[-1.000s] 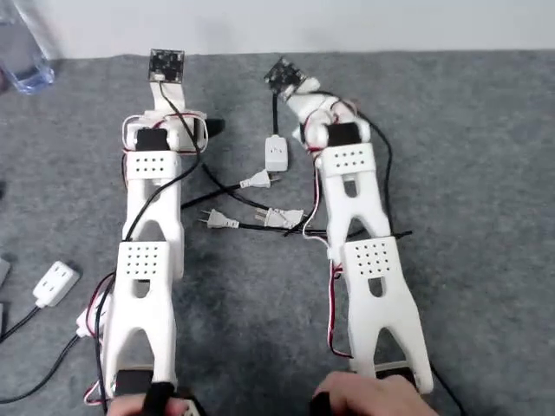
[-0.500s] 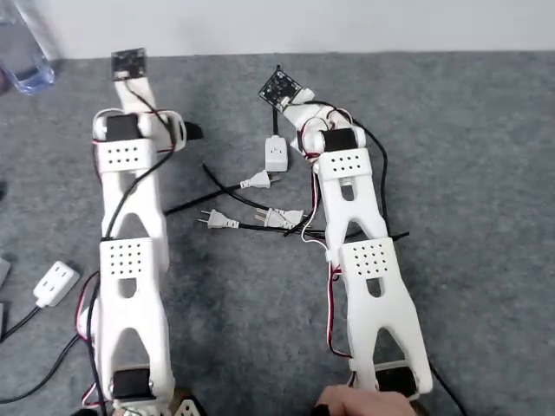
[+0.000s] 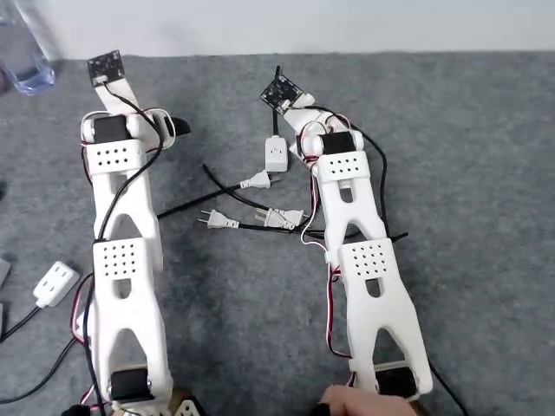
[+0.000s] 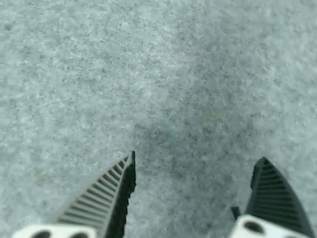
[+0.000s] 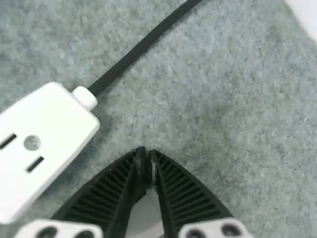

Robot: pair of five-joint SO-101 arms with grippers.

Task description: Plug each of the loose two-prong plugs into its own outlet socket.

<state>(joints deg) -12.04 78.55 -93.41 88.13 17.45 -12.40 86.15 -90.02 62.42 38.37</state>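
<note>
Left hand [image 4: 197,156] hangs wide open and empty over the grey desk [image 4: 148,59], right hand [image 5: 146,151] is closed on nothing just beside the white outlet socket [image 5: 42,144], and the loose plugs [image 3: 257,181] lie between both arms [image 3: 351,208].

Grey, fuzzy, matt felt-like cloth covers the table [image 3: 486,173]. The white rectangular plastic outlet socket [image 5: 42,144], near twelve o'clock, is smooth and faintly glossy, its black cord [image 5: 138,47] matt. The left tool [image 4: 197,156] and right tool [image 5: 146,150] are ribbed black plastic

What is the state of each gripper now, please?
Left gripper: open, holding nothing.
Right gripper: shut, holding nothing, beside the outlet socket.
</note>
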